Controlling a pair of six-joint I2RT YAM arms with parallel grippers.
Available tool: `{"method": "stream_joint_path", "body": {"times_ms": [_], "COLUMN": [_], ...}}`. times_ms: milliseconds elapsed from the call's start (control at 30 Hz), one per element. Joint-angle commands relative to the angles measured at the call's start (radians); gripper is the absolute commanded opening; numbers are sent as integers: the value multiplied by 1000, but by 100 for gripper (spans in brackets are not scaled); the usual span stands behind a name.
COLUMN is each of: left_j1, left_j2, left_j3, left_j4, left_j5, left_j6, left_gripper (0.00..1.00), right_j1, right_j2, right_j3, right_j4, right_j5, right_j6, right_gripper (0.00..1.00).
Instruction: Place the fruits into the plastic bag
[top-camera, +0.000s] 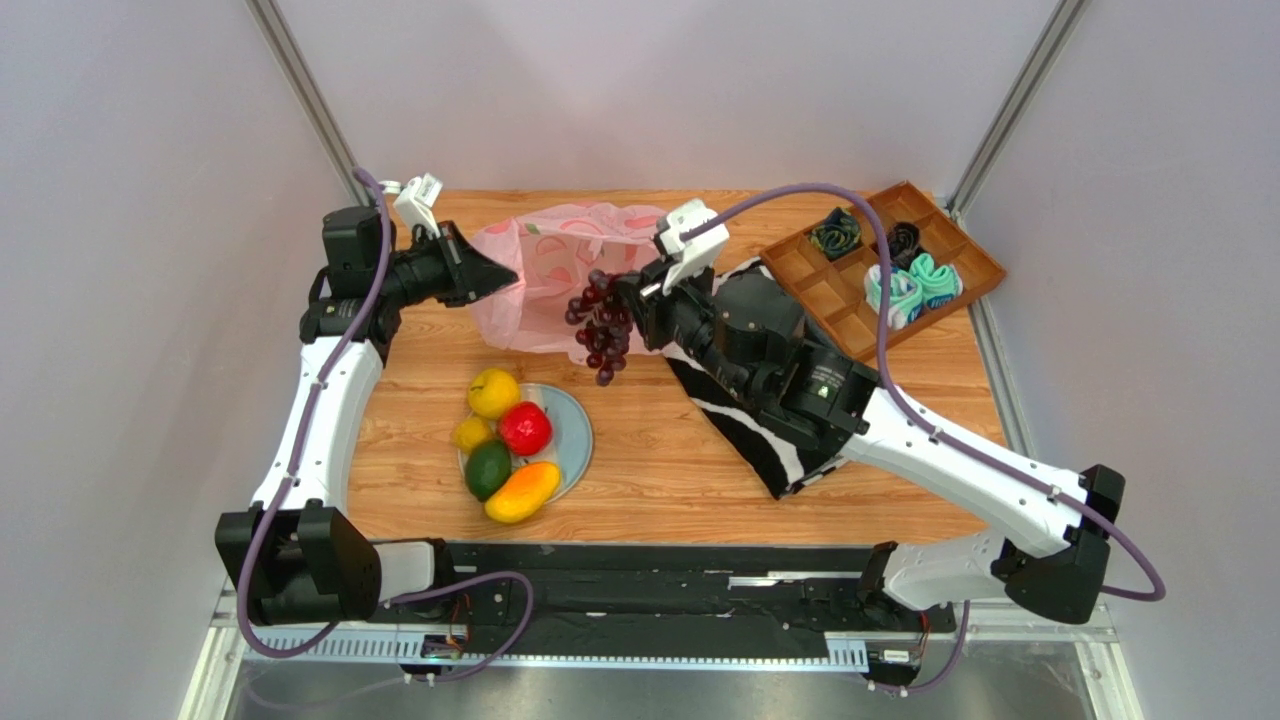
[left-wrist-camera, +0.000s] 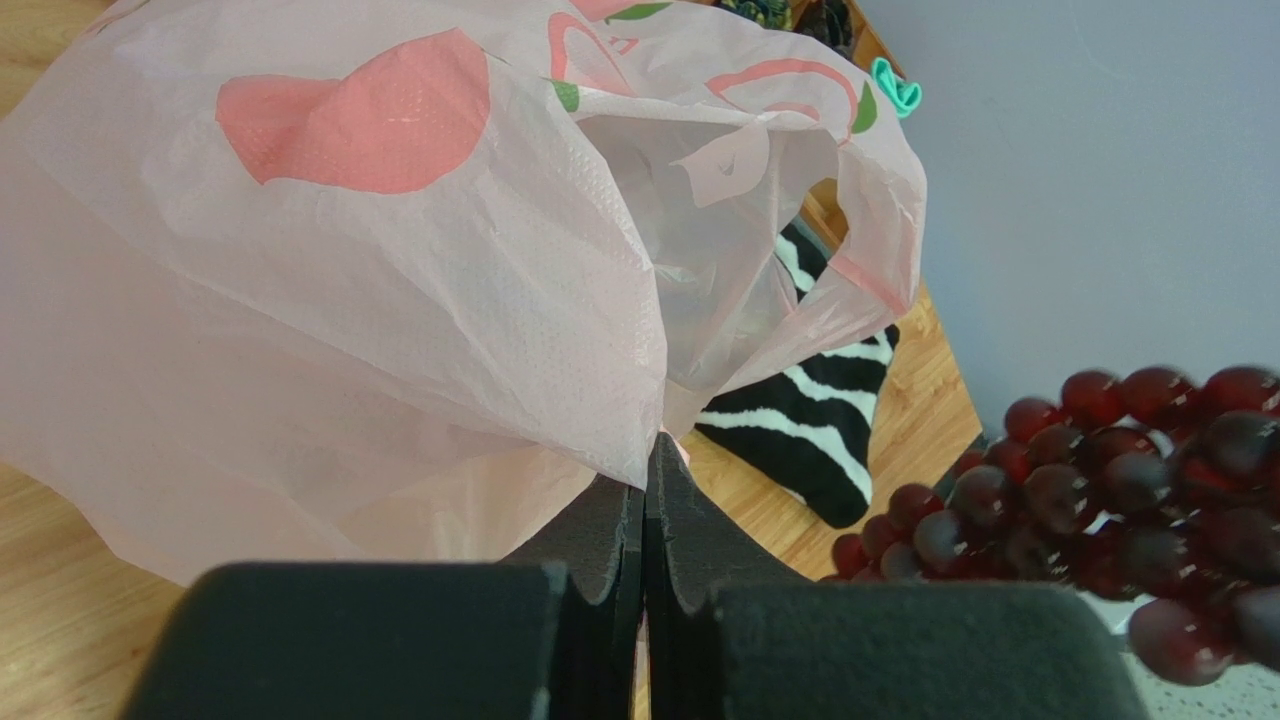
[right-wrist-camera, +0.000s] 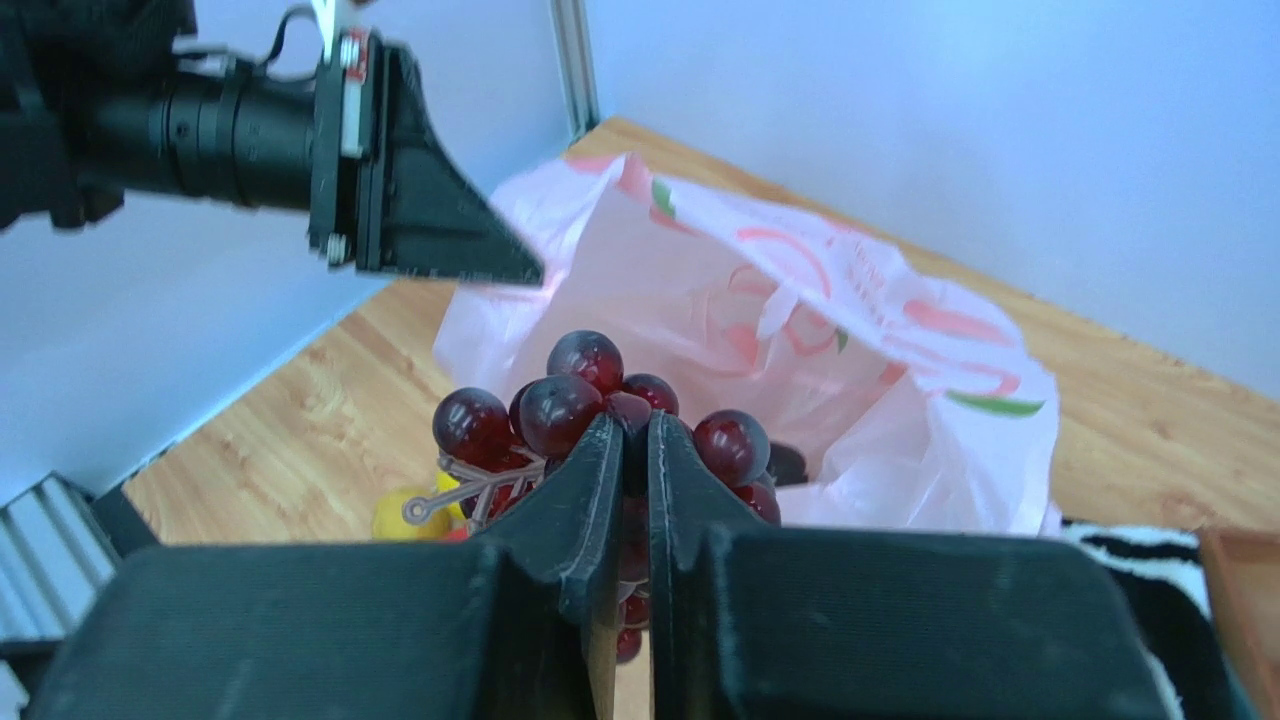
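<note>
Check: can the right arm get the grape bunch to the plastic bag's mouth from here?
Probably yes. The left gripper pinches the plastic bag at its rim, holding its mouth up toward the right gripper, which is shut on the grape bunch just beside it; nothing lies between.

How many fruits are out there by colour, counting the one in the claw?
Yellow lemons: 2
Red fruit: 1
Green fruit: 1
Orange mango: 1
Purple grapes: 1 bunch, in the right claw
Total: 6
</note>
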Motion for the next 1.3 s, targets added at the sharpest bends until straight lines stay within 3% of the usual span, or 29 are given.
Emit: {"method": "stream_joint_path", "body": {"times_ms": [0, 467, 1033, 1267], "left_j1": [3, 2, 3, 2], "left_j2": [-2, -5, 0, 2], "left_j3": [37, 39, 37, 37], "left_j4": [10, 10, 9, 10], "left_j5": [16, 22, 21, 26], "left_j6": [13, 11, 11, 10], "left_gripper": [0, 0, 0, 0], "right_j1": [-51, -192, -192, -192], "right_j2": [82, 343, 451, 538], "right_j3": [128, 314, 285, 383], "right_j4": [60, -3, -52, -101], "right_j5": [-69, -172, -237, -126], "right_j6": [-44, -32, 52, 23], "right_gripper": [0, 0, 0, 0]}}
